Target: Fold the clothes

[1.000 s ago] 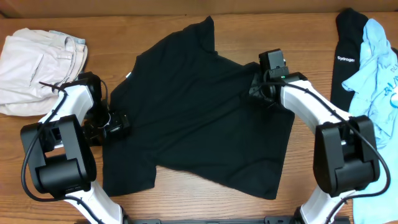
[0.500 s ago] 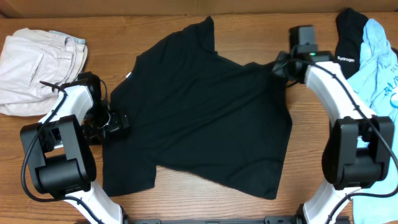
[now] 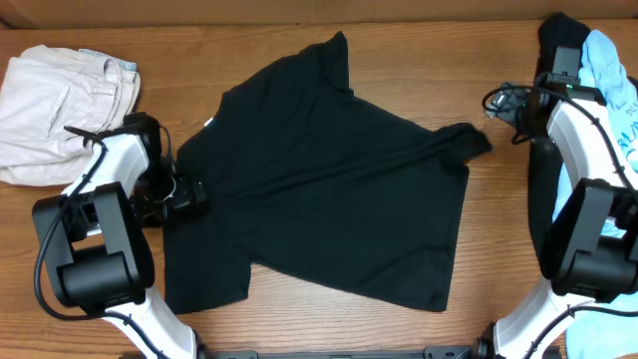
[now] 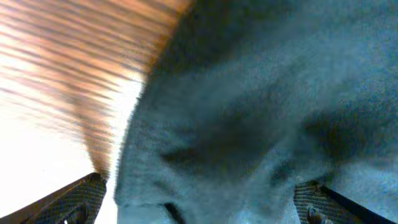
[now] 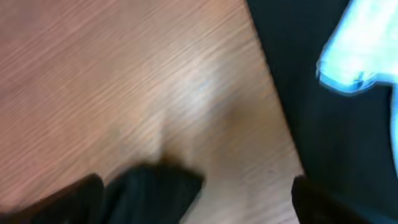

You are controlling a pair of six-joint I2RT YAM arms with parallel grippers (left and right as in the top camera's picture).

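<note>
The black T-shirt point(image 3: 329, 179) lies spread on the table, with its small white neck label point(image 3: 207, 122) at the left. Its right sleeve point(image 3: 469, 140) is stretched out to the right. My left gripper point(image 3: 192, 191) sits at the shirt's left edge, jaws wide open, and dark fabric point(image 4: 249, 112) fills the space between its fingers point(image 4: 68, 205). My right gripper point(image 3: 503, 102) hovers open just right of the sleeve. In the right wrist view the sleeve tip point(image 5: 155, 190) lies loose on the wood between the fingers point(image 5: 314, 199).
A beige garment point(image 3: 60, 100) is bunched at the far left. At the far right a black lettered garment point(image 3: 558, 30) and a light blue one point(image 3: 610, 70) lie piled together, close behind my right arm. Bare wood point(image 5: 124, 74) shows between the sleeve and that pile.
My right gripper dragged the shirt's right sleeve outward to the right, then opened and let it go. The left arm has stayed where it was.
</note>
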